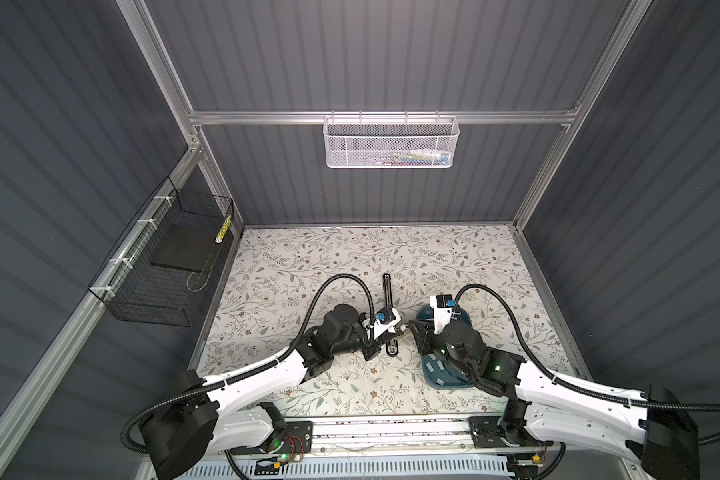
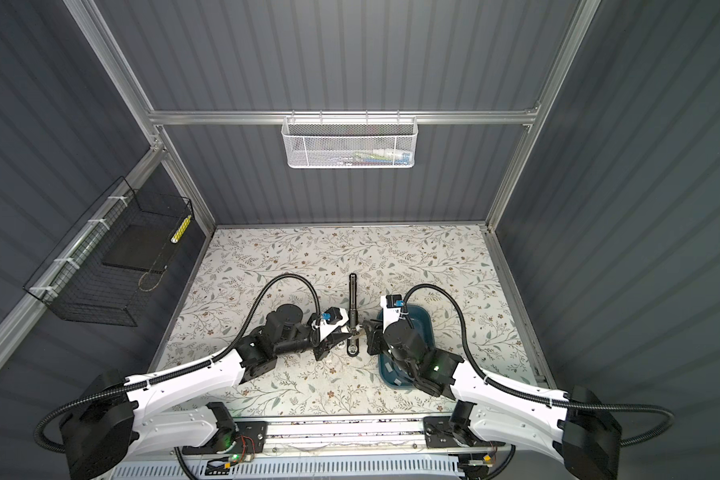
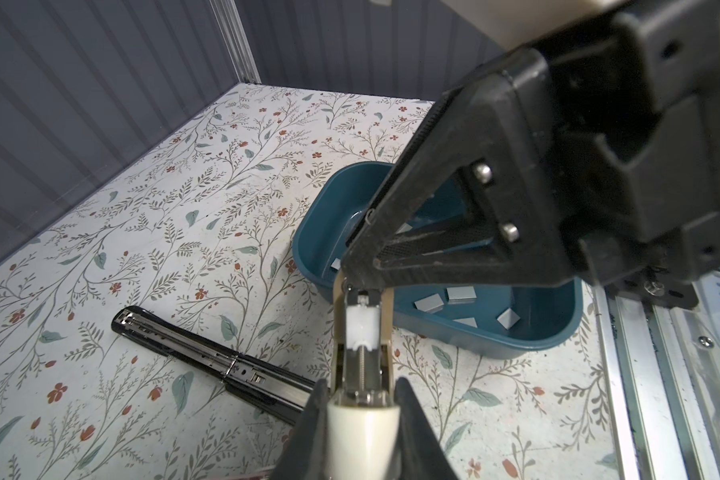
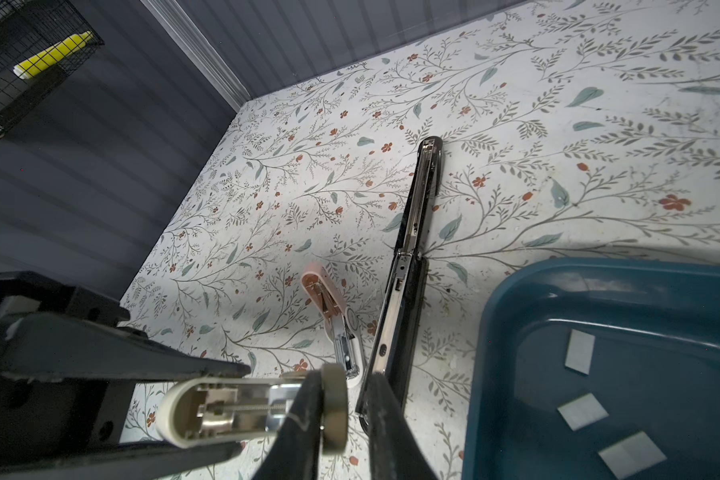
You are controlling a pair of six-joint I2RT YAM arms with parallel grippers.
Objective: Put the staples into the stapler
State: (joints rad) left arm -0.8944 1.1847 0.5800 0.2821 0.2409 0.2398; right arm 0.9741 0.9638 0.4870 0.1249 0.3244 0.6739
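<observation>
Midair over the floral table (image 4: 267,187), clamping the cream stapler (image 4: 225,409) by its rounded cream end with the left gripper (image 3: 360,386), jaws pressed tight against both sides of the body. Holding it swung open and roughly level, baring the metal magazine, the spring rod and the white pusher. Meeting it from the opposite end with the right gripper (image 4: 344,378), jaws narrowed around the tan rounded tip; touching that tip with one finger while showing a thin gap at the other in the right wrist view, so not possible to tell whether pinching it or only set around it. Working just beside the teal tray (image 4: 516,291), with the staples (image 4: 578,351) lying loose and flat on its floor, close to the right gripper's outer finger and farther from the left gripper. Hovering over a long black stapler (image 4: 416,216), folded out flat on the table, with a small pink stapler (image 4: 325,299), also opened, lying just beside it on the left gripper's side
</observation>
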